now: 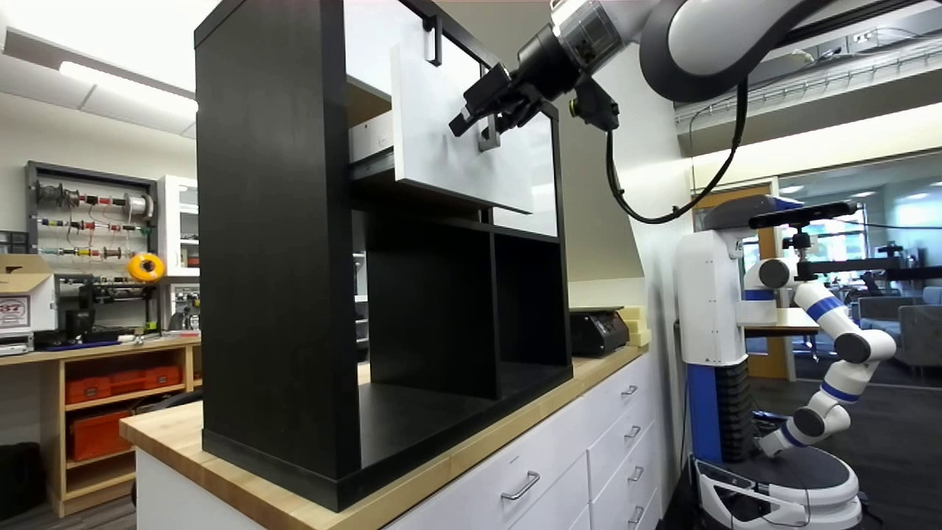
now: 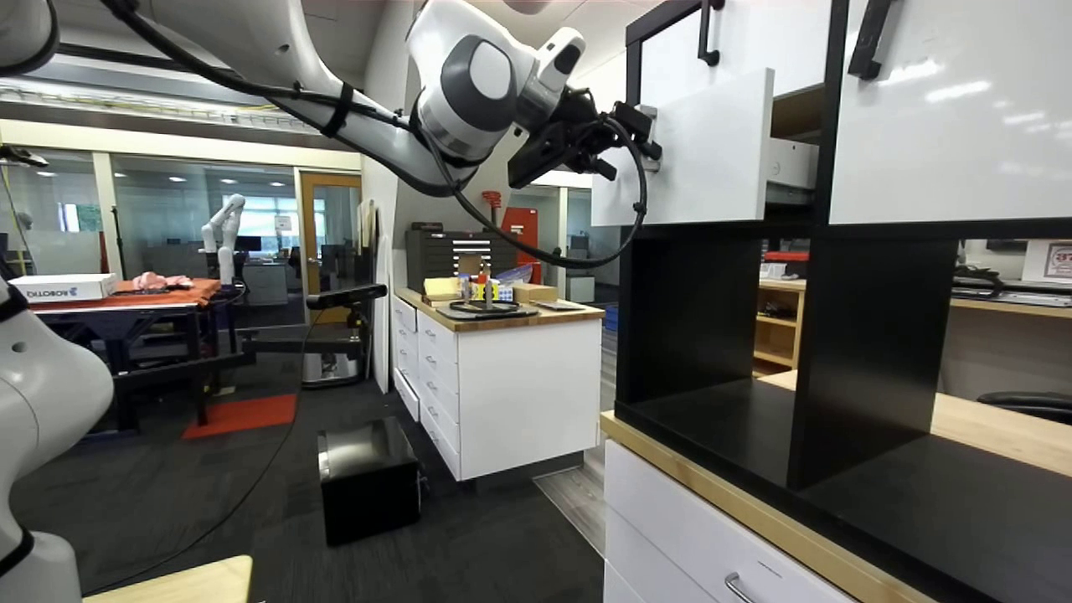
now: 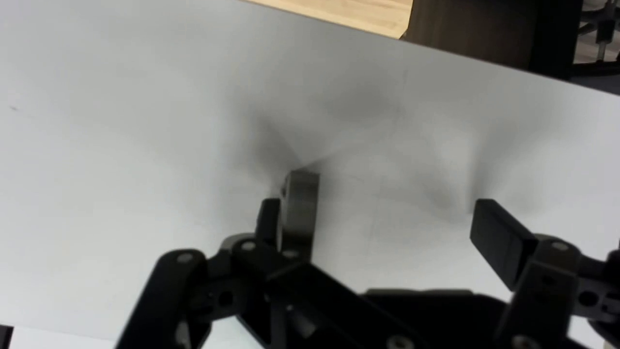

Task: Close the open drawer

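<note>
Right at your gripper (image 3: pixel 378 215), it's fingers (image 3: pixel 501 242) spread wide, clasping nothing, one just beside the bar handle (image 3: pixel 302 203); and beyond, the open drawer (image 1: pixel 445 165) juts from the black shelf unit (image 1: pixel 268 243), over a lower compartment (image 1: pixel 434 316)!

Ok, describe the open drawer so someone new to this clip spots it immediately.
Find the big black shelf on the wooden countertop. Just above its open cubbies, look for a white-fronted drawer. Unlike neighbouring white fronts, it juts out, showing a pale side.
</note>
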